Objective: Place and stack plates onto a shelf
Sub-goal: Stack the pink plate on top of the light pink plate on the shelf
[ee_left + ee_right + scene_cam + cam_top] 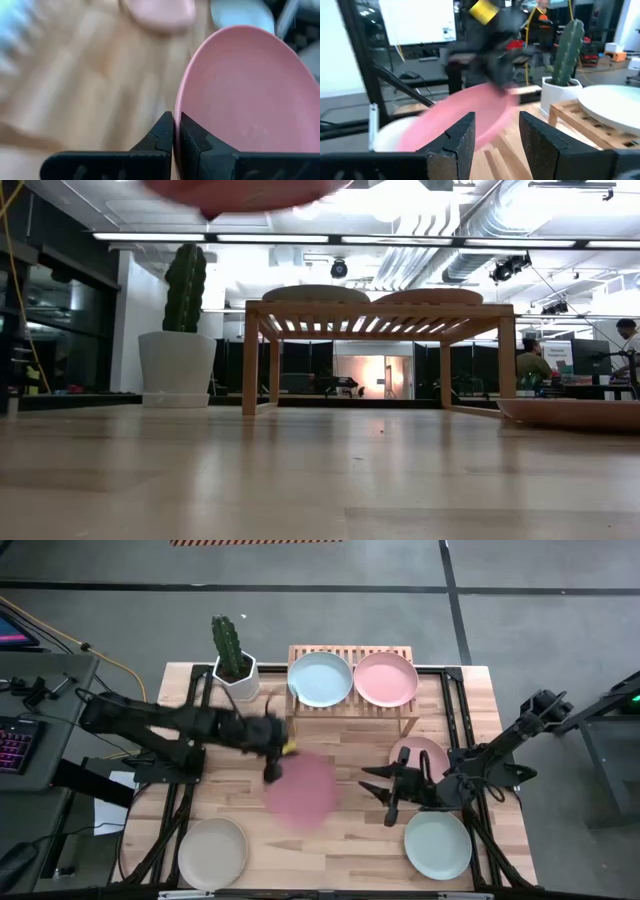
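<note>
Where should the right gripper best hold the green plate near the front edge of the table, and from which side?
Probably the green plate by its raised rim, on the edge nearest the right gripper, coming from above. It lies flat, and its shallow wall gives the fingers a thin lip to pinch.

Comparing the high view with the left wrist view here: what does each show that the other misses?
Only the high view shows the whole layout: the shelf carrying a blue plate and a pink plate, the cactus pot, the beige plate, and the right gripper, open, beside the green plate. Only the left wrist view shows the grip itself: the left gripper shut on the rim of the carried plate. Both show that carried plate above the table.
</note>
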You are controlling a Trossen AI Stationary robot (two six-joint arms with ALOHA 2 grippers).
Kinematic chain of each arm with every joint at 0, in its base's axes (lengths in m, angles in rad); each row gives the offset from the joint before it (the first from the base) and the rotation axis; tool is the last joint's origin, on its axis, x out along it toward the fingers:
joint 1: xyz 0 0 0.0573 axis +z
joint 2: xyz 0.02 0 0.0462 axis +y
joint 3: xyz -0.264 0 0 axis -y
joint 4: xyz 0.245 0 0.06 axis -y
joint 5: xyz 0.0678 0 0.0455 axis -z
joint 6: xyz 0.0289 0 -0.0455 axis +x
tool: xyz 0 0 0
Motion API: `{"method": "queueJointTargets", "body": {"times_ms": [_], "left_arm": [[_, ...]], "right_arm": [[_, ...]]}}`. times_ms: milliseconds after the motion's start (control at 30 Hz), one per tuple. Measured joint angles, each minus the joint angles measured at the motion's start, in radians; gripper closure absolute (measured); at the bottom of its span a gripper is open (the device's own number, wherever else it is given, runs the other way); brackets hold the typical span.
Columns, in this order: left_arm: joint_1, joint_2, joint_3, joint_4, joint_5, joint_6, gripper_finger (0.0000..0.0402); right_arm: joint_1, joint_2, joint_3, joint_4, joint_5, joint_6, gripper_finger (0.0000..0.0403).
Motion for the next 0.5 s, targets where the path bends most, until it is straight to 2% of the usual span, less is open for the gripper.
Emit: {"method": "queueJointTargets", "body": {"times_ms": [267, 500], "left_arm": [[0.231, 0.127, 0.373, 0.010, -0.184, 0.180, 0.0401], [0.418, 0.339, 0.563, 0.127, -0.186, 0.176, 0.0401]], "right_arm": [[0.058, -0.008, 0.000, 0.062, -0.001, -0.095, 0.0263], [0.069, -0.008, 0.000, 0.097, -0.001, -0.176, 0.0263]]}}
